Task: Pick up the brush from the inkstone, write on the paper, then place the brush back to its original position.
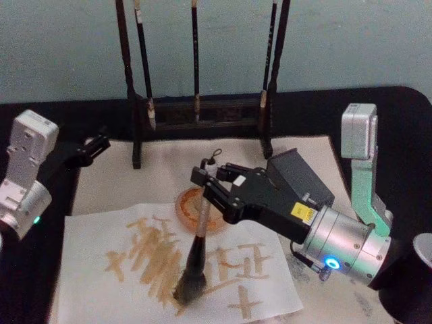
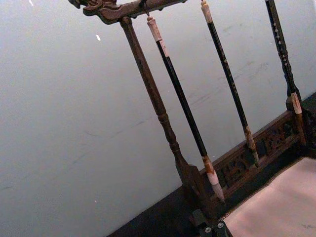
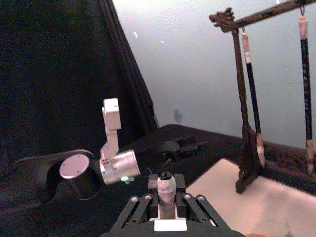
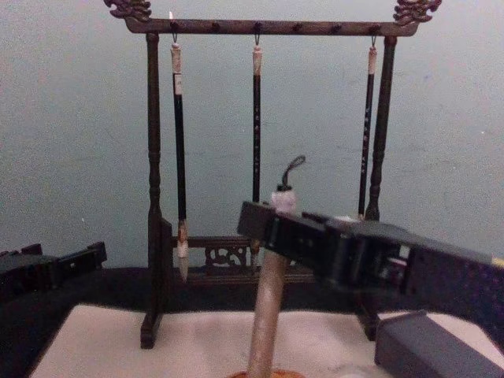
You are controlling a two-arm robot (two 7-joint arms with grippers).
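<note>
**A:** The right gripper (image 1: 208, 191) had its fingers pinched on the brush (image 1: 197, 250), high on the pale handle just under the white cap. The brush hung below the fingers, a little tilted, and its bristles looked to be touching the paper (image 1: 88, 290).

**B:** So it was writing?

**A:** I'd say so. Ochre strokes (image 1: 152, 253) lay all round the tip, and more on the side away from the wrist. An orange dish (image 1: 185, 206) sat right under the fingers.

**B:** And the left gripper (image 1: 100, 143)?

**A:** Parked well off to the far side, past the paper's edge. Its fingers stood wide open.

**B:** Where was the inkstone (image 4: 425, 346)?

**A:** Back behind the gripper, beside its wrist and lower than the arm. Nothing was resting on what I could see of it.

**B:** What came next, do you think?

**A:** My guess is it had to finish the stroke and then lift straight up so the wet bristles didn't drag. After that, it would swing back toward its own wrist side and lay the brush on the stone before letting go. The rack (image 1: 202, 111) stood just beyond the fingers, so the lift needed to stay clear of that.
</note>
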